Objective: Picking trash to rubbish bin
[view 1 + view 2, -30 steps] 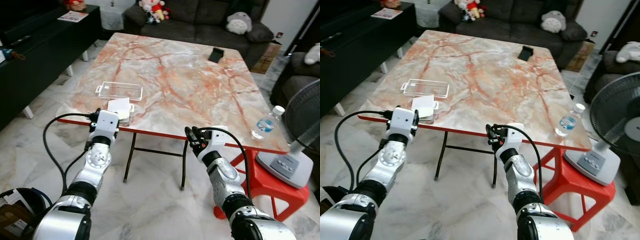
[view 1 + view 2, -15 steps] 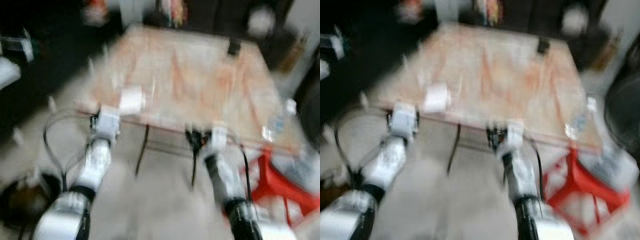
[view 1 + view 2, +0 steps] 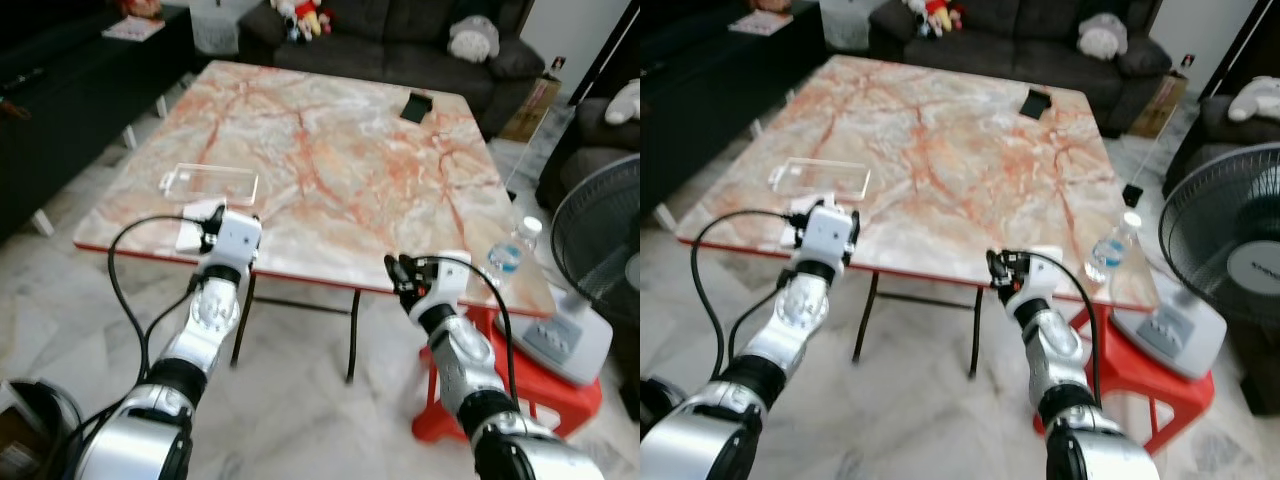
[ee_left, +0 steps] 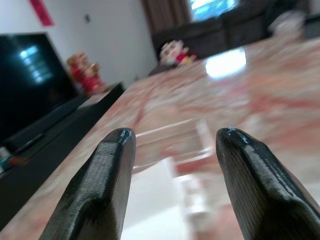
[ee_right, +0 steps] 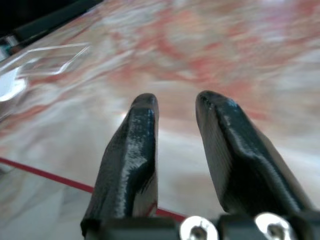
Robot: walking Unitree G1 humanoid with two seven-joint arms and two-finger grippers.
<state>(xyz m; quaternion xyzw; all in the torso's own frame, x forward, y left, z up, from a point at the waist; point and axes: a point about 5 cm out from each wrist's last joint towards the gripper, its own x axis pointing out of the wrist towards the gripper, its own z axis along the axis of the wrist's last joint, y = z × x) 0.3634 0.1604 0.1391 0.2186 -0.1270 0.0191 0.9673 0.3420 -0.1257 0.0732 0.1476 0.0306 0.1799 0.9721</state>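
On the table (image 3: 380, 190), at its near left edge, a small clear box with white paper (image 4: 150, 200) lies before the left gripper (image 4: 172, 165), fingers wide. Light, thin, likely slippery: grip across its sides. Right gripper (image 5: 175, 150) narrow, empty.

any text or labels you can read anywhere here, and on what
None can be read.
Water bottle label: blue band, print too small.
Magazine on the dark cabinet: cover print blurred.
Fan base: buttons show, markings too small.
Red strip on the wall: no legible characters.
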